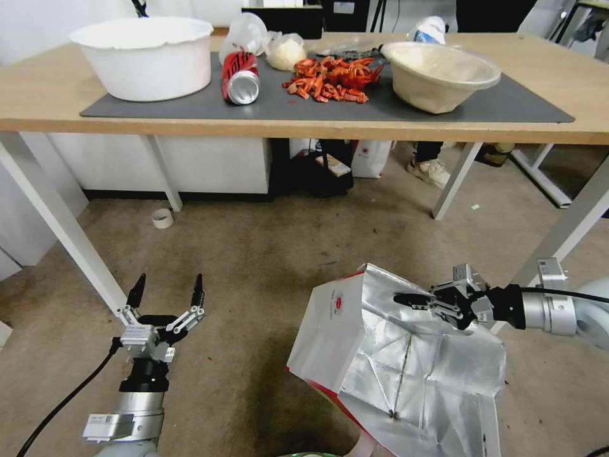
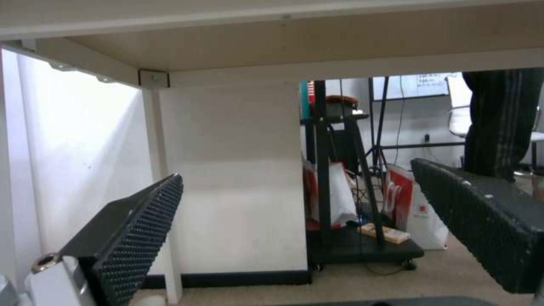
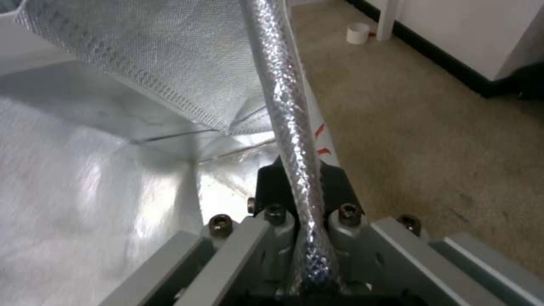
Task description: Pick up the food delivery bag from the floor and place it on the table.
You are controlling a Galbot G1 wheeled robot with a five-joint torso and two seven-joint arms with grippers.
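Left gripper (image 1: 169,292) is just idling low on the near left, fingers spread wide with nothing in them, probably to stay out of the way. One bag (image 1: 393,355) sits near right on the floor (image 1: 254,266), and the right gripper (image 1: 406,298) is pinched tight on its foil rim, looks ready to lift. Far off on the table (image 1: 38,95): two bowls, one can.

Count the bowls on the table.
2. A large white bowl sits at the left end of the dark mat; a cream bowl sits tilted toward the right, beside the red food scraps. None seem hidden.
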